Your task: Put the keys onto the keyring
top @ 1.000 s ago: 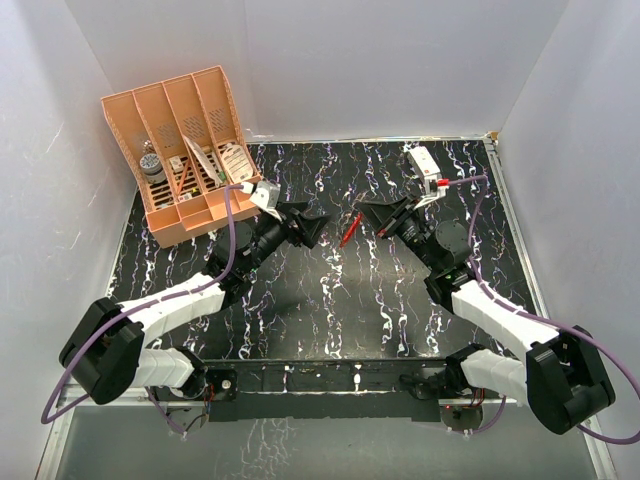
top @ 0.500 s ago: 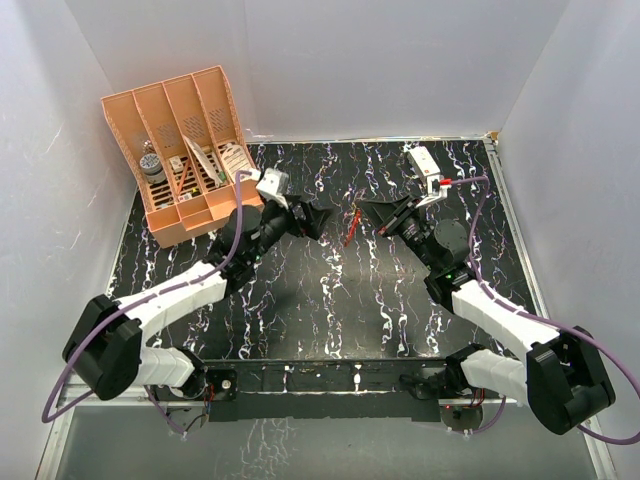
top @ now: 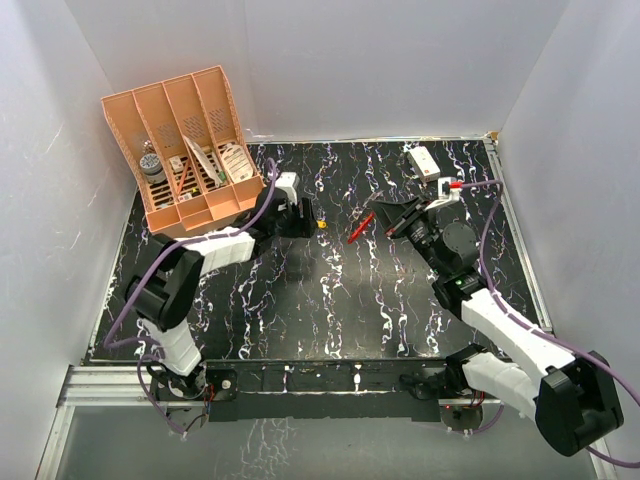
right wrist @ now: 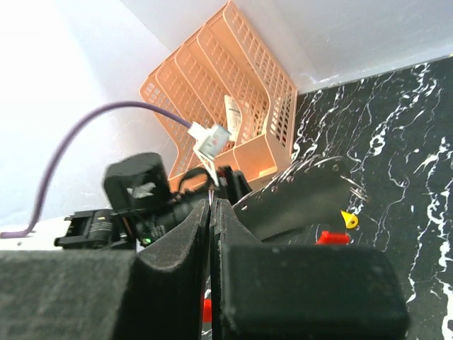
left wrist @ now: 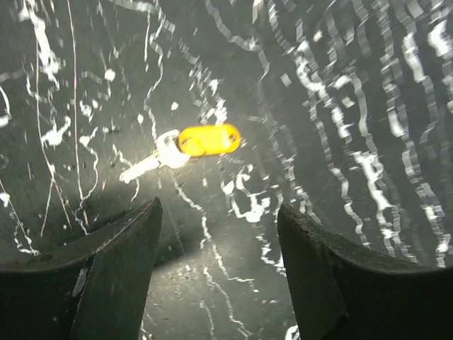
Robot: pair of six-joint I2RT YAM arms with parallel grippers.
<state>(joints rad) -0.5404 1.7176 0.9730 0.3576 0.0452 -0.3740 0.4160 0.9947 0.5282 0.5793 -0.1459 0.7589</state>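
The left gripper (top: 308, 217) hung low over the black marbled table (top: 300, 310) with its fingers spread apart and nothing between them. In the left wrist view the same gripper (left wrist: 218, 212) looked down on a key (left wrist: 173, 150), a small silvery one with a yellow head, lying flat on the table just ahead of the fingertips and touching neither. The right gripper (top: 388, 225) faced it from the other side, its fingers pressed together on the keyring (top: 360, 225), whose thin red band stuck out from the tips, pointing toward the key but apart from it (only this one key could be made out). An orange rack (top: 190, 150) stood at the far left corner and a white box (top: 422, 160) lay behind the right gripper
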